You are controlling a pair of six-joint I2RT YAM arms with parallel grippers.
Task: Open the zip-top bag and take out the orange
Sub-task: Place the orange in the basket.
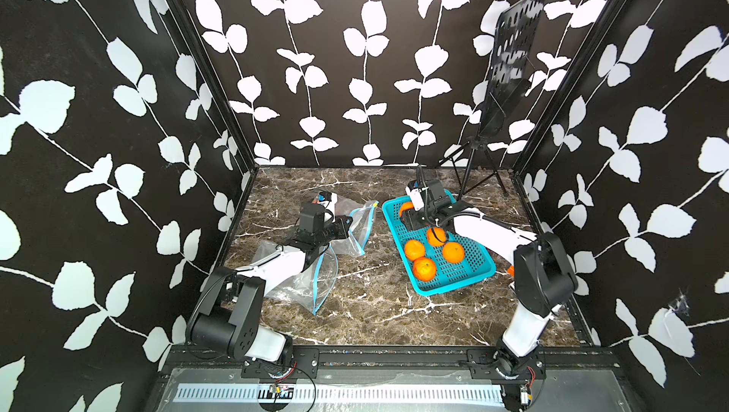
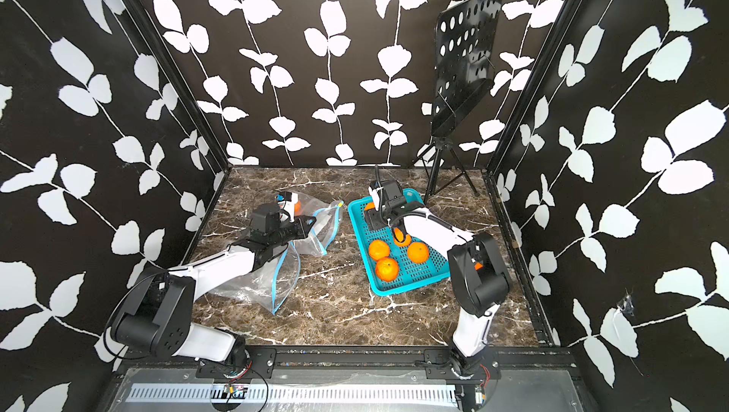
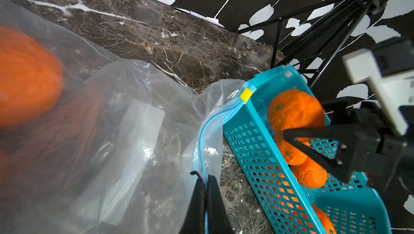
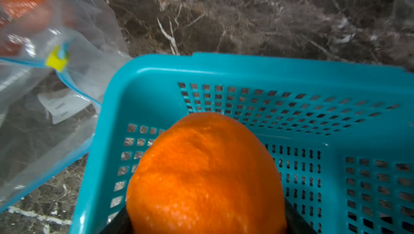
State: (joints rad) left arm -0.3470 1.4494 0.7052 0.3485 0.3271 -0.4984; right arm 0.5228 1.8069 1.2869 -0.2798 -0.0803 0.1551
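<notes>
A clear zip-top bag with a blue zip strip and a yellow slider lies left of the teal basket. My left gripper is shut on its blue zip edge. An orange sits inside the bag at its far end. My right gripper is shut on another orange. It holds that orange over the far end of the basket. The fruit hides most of its fingers in the right wrist view.
Several loose oranges lie in the basket. A second clear bag lies crumpled under the left arm. A black music stand stands at the back right corner. Walls close in three sides.
</notes>
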